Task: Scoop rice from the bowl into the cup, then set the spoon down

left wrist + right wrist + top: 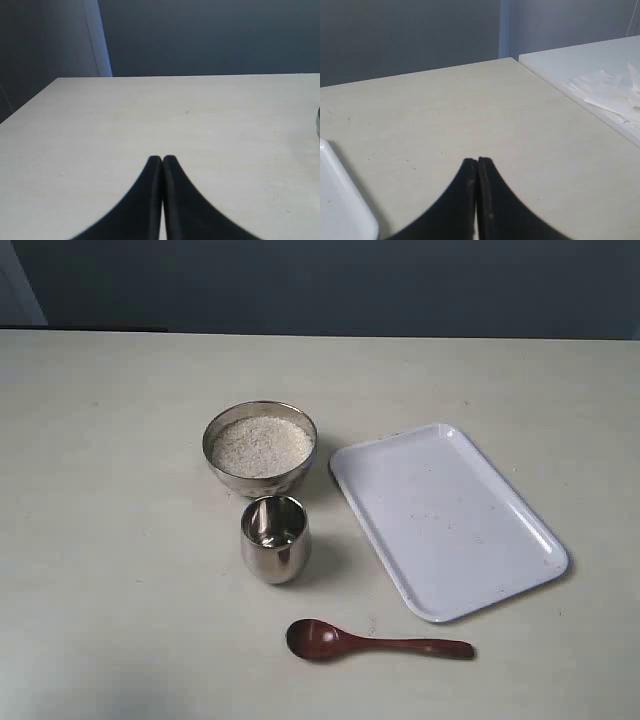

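Note:
In the exterior view a shiny steel bowl (260, 449) holds a heap of white rice (261, 445). Just in front of it stands the small steel cup (274, 538). The reddish-brown wooden spoon (375, 641) lies flat on the table near the front edge, scoop to the left. Neither arm shows in the exterior view. My left gripper (162, 159) is shut with nothing between its tips, over bare table. Nothing is held in my right gripper (477, 161) either; it is shut above bare table beside the tray's corner.
A white rectangular tray (449, 519) lies right of the bowl and cup; its corner (340, 200) shows in the right wrist view. A second white surface with crumpled paper (610, 90) adjoins the table's right side there. A steel rim (318, 120) peeks in at the left wrist view's edge.

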`<state>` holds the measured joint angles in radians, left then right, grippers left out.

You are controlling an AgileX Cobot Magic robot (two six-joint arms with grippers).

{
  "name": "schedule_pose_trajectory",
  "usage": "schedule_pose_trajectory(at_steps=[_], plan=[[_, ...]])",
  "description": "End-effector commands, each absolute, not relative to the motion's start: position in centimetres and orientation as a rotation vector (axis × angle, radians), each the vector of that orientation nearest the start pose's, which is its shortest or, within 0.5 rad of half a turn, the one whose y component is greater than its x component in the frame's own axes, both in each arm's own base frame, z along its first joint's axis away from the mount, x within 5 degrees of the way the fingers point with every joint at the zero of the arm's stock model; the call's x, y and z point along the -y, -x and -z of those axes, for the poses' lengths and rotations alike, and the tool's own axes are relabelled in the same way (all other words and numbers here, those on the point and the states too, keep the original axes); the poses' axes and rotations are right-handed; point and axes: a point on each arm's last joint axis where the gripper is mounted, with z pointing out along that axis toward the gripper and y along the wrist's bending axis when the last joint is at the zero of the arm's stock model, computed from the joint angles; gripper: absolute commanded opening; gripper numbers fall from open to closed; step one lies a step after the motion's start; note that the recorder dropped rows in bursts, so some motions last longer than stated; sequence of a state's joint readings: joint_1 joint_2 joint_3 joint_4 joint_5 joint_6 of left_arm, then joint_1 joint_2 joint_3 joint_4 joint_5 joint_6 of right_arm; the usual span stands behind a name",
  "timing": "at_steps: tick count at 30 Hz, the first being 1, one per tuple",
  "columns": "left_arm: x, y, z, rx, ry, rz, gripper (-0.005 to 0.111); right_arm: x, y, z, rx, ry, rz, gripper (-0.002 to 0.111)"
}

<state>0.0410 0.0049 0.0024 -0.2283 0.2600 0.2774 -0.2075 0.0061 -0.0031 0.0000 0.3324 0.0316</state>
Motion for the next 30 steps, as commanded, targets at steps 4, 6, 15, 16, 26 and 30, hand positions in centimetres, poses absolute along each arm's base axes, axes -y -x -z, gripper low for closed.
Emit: schedule_pose_trajectory(at_steps=[4, 6, 15, 16, 26, 30], plan=[[0.3, -5.5, -19.1, -1.726, -0.050, -0.021, 0.001, 1.1, -5.3, -18.4, -1.796, -0.212, 0.129, 0.000], [0.3, -5.5, -19.1, -1.726, -0.050, -0.021, 0.001, 1.1, -5.3, -18.4, -1.796, -0.212, 0.129, 0.000], [0.3, -5.5, -19.1, -1.726, -0.050, -0.021, 0.001, 1.1, -5.4, -19.2, -1.712, -0.202, 0.134, 0.000], [0.3, -5.5, -19.1, -1.726, -0.050, -0.021, 0.001, 1.1, -5.5, -19.7, -1.653, -0.211, 0.117, 0.000], [0.3, -5.5, -19.1, -1.726, -0.050, -0.021, 0.001, 2.0, -5.0, -22.6, -1.135, -0.734, -0.439, 0.000], [0.3, -5.5, -19.1, -1.723, -0.049, -0.022, 0.001, 1.7, -5.3, -22.0, -1.164, -0.839, -0.584, 0.000]])
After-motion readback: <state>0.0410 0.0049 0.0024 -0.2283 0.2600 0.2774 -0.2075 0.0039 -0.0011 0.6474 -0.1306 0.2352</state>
